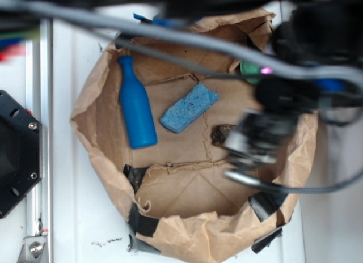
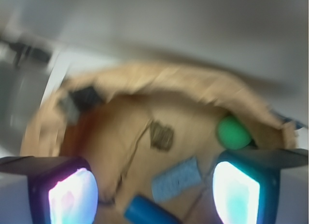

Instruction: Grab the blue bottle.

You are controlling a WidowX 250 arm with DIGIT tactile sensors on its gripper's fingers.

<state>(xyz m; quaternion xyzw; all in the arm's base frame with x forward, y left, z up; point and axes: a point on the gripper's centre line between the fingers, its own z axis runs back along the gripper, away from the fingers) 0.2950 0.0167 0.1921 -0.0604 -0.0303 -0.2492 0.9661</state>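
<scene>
Here the blue bottle [image 1: 136, 107] lies at the left of the paper tray [image 1: 187, 229], neck toward the top, just beside the pale sponge [image 1: 189, 107]. The gripper [image 2: 154, 188] hovers with jaws spread wide, empty. Closing off-target could catch the sponge, since both sit close together.

The blue bottle [image 1: 136, 110] looks smooth and matt, like plastic. The pale-blue sponge [image 1: 189, 107] is porous and rough. The brown paper bag [image 1: 91, 113] is creased, patched with glossy black tape [image 1: 142, 220].
</scene>
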